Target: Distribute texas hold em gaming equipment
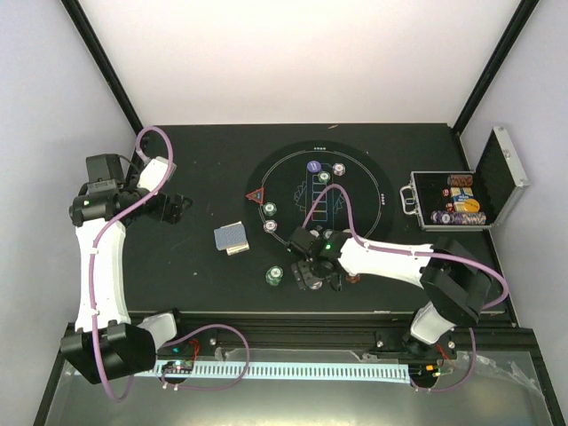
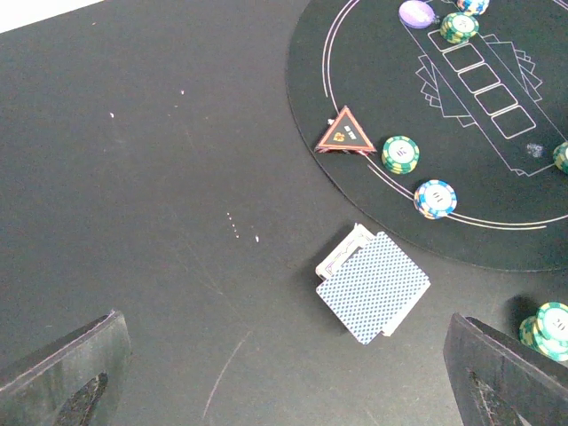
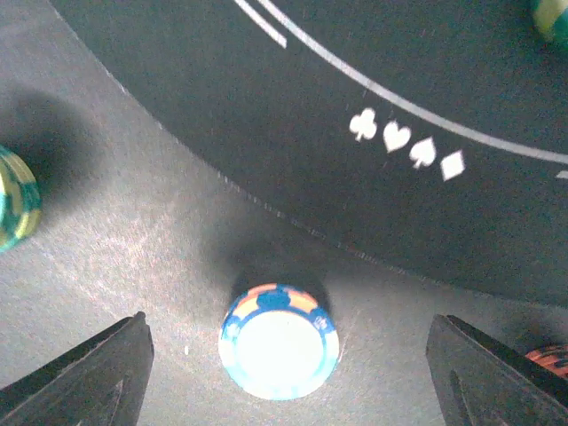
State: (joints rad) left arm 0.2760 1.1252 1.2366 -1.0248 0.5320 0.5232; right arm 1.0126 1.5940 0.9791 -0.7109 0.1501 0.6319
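A small deck of cards with grey-blue backs (image 1: 232,238) lies left of the black mat (image 1: 355,213); it also shows in the left wrist view (image 2: 373,284). My left gripper (image 1: 175,209) is open and empty, well left of the deck, its fingers (image 2: 62,373) far apart. My right gripper (image 1: 312,273) is open at the mat's near edge. A white-and-blue chip stack (image 3: 279,342) stands on the table between its fingers (image 3: 89,377), untouched. On the mat are a red triangle marker (image 2: 344,135), a green chip (image 2: 400,153), a white chip (image 2: 435,198) and a purple button (image 2: 417,12).
An open silver case with chips (image 1: 453,200) stands at the right. A green chip stack (image 1: 273,276) sits left of the right gripper, a brown-red chip (image 1: 352,277) to its right. The mat's edge (image 3: 266,209) runs just beyond the white-and-blue stack.
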